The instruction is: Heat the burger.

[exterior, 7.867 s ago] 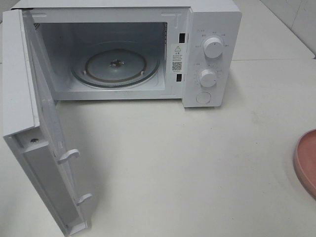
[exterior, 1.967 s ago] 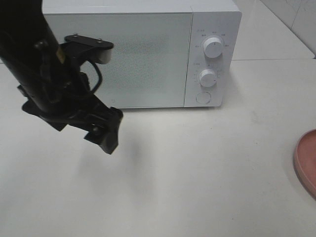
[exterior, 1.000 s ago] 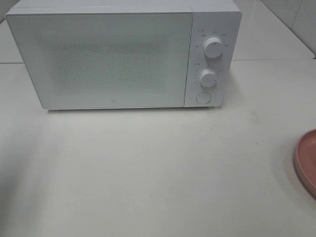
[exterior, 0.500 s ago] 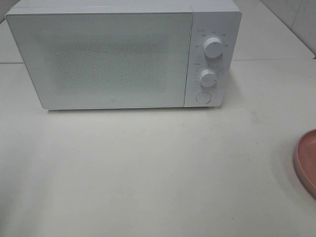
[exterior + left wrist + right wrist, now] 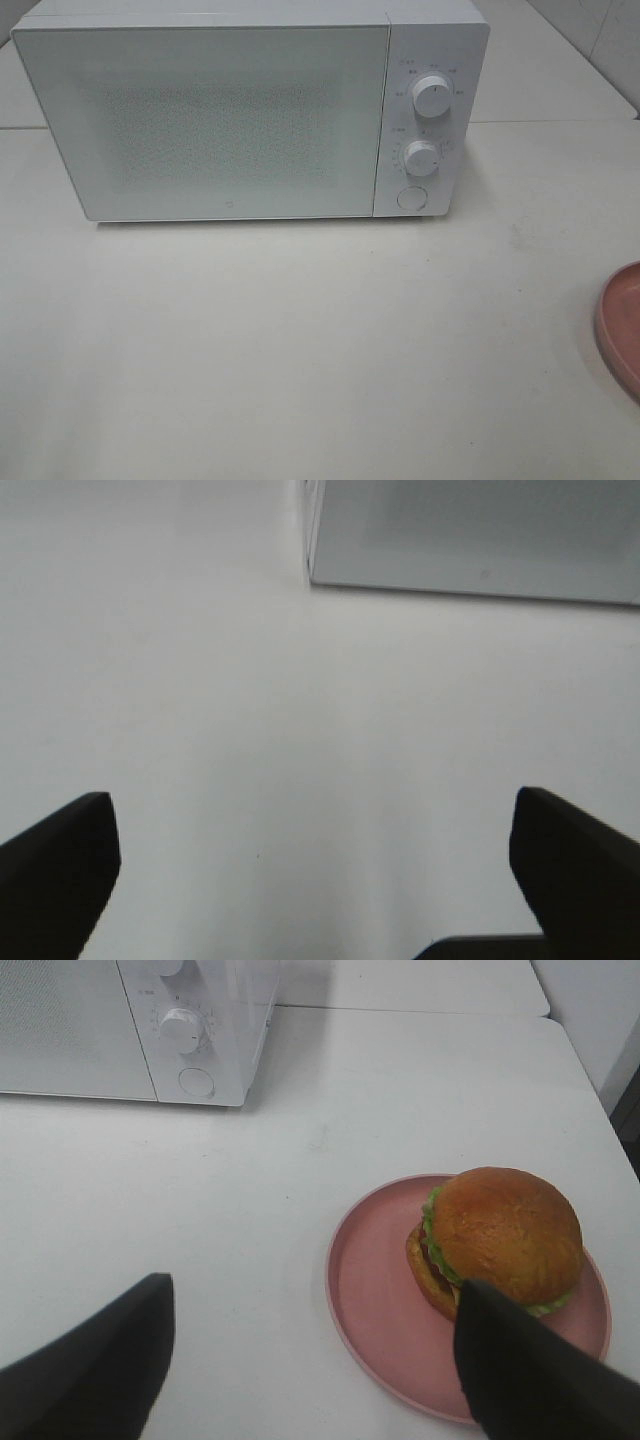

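The burger (image 5: 505, 1235), with a golden-brown bun and green lettuce, sits on a pink plate (image 5: 370, 1290) in the right wrist view. My right gripper (image 5: 310, 1380) hovers open and empty above the table, with the burger beside one finger. In the high view only the plate's rim (image 5: 620, 330) shows at the right edge; the burger is out of that view. The white microwave (image 5: 200, 120) stands at the back with its door shut. My left gripper (image 5: 318, 880) is open and empty over bare table near the microwave's corner (image 5: 470, 530). Neither arm shows in the high view.
The microwave's panel on its right side has two round knobs (image 5: 431, 96) (image 5: 421, 158) and a round button (image 5: 411, 198). The microwave also shows in the right wrist view (image 5: 100, 1030). The white table (image 5: 300, 350) stretches in front of it.
The microwave door stood open on an empty turntable, and is now shut. My left arm was in front of the door two seconds ago and has left the high view. Only my left arm moved in the last second.
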Controlling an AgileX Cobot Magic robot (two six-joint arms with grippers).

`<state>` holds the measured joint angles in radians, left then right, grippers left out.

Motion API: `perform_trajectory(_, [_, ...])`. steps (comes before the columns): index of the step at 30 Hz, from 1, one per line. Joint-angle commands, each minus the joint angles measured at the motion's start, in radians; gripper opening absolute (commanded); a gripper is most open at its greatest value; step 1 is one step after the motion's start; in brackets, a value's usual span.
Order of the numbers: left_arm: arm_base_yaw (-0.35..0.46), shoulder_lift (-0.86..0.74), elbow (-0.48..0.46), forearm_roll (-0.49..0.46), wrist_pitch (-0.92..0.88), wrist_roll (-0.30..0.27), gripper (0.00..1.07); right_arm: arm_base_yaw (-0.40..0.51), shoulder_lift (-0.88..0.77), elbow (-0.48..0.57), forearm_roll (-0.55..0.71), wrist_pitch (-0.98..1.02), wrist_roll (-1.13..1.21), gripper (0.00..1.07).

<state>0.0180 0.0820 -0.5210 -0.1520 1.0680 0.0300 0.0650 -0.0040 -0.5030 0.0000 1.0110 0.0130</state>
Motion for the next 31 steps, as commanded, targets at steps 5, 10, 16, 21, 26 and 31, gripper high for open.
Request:
perform_trajectory(5, [0.004,-0.11,0.004,-0.019,-0.004,-0.002,0.98,-0.007,-0.027,0.003,-0.006,-0.015,-0.007,0.75])
perform_trajectory(10, [0.004,-0.113,0.005,-0.021,-0.004,-0.002,0.98,-0.007,-0.026,0.003,-0.006,-0.015,-0.007,0.75])
perform_trajectory(16, [0.004,-0.113,0.005,-0.021,-0.004,-0.002,0.98,-0.005,-0.027,0.003,-0.006,-0.015,-0.007,0.75])
perform_trajectory(21, [0.004,-0.11,0.005,-0.021,-0.004,-0.002,0.98,-0.005,-0.027,0.003,-0.006,-0.015,-0.007,0.75])
perform_trajectory(26, [0.004,-0.106,0.005,-0.02,-0.004,-0.002,0.98,-0.005,-0.027,0.003,-0.006,-0.015,-0.007,0.75])
perform_trajectory(31, [0.004,-0.105,0.005,-0.02,-0.004,-0.002,0.98,-0.005,-0.027,0.003,-0.006,-0.015,-0.007,0.75])
